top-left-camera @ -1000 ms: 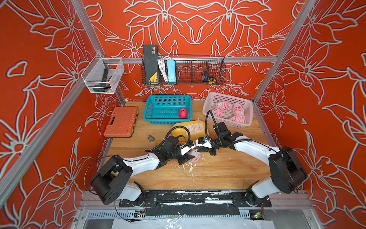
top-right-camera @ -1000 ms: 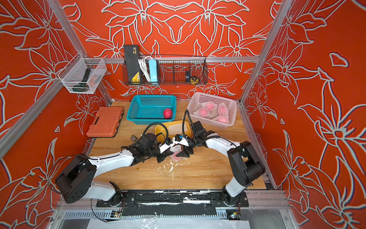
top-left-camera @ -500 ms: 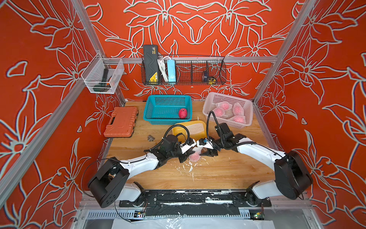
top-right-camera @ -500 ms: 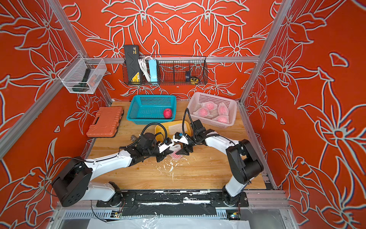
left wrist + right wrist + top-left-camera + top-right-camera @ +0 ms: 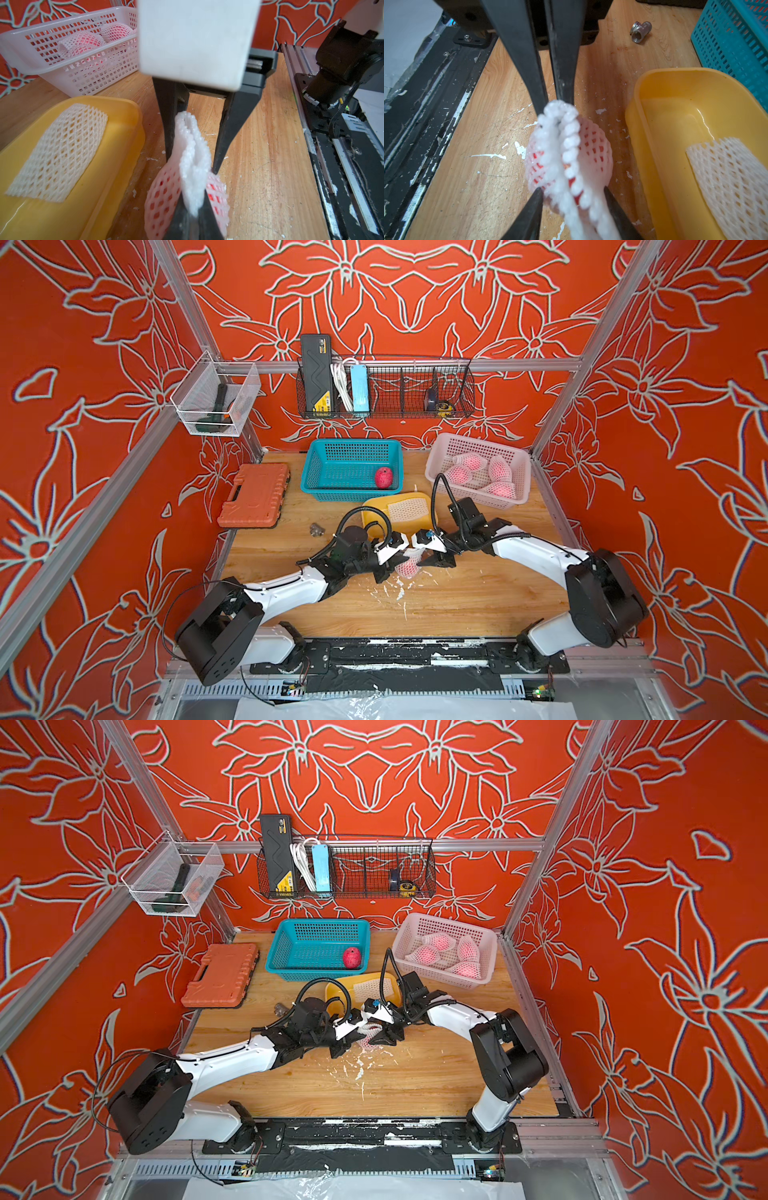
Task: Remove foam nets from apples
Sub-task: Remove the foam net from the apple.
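Currently: netted apple (image 5: 538,165) sits on the surface (image 5: 478,605), centre, just near of the yellow tray (image 5: 372,510). Left gripper (image 5: 556,100) is pinched tight on one end of the loose ridge of the foam net (image 5: 571,143). The right gripper (image 5: 192,164) is partway open, straddling the opposite end, not yet clamped. Judgement: right should bite mesh only, clear of the fruit, then draw apart slowly and low; crumbs (image 5: 400,593) suggest the foam tears.
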